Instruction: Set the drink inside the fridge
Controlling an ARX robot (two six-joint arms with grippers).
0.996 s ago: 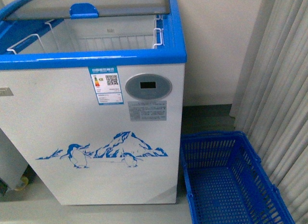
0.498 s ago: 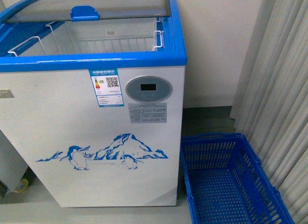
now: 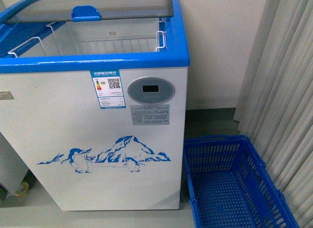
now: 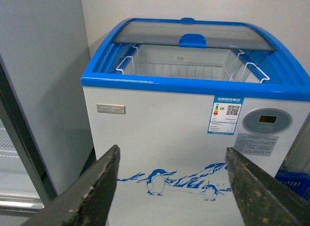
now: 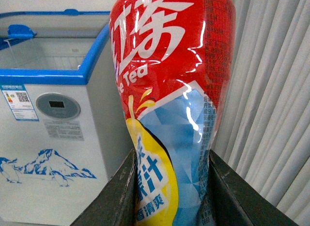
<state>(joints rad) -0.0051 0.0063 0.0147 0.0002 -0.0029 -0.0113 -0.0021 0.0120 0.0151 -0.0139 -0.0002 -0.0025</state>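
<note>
My right gripper [image 5: 170, 189] clamps the drink [image 5: 169, 90] upright, my left gripper [image 4: 169, 187] gapes empty, and the fridge [image 3: 98, 61] lies open-topped at upper left of the front view.

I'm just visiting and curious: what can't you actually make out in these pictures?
- Drink, right wrist view: cap cut off by the top edge; liquid hidden by the label.
- Fridge, front view: floor hidden behind its own front wall.
- Grey sticker, front view: print too small to read.
- Blue basket, front view: near end cut off by the bottom edge.
</note>
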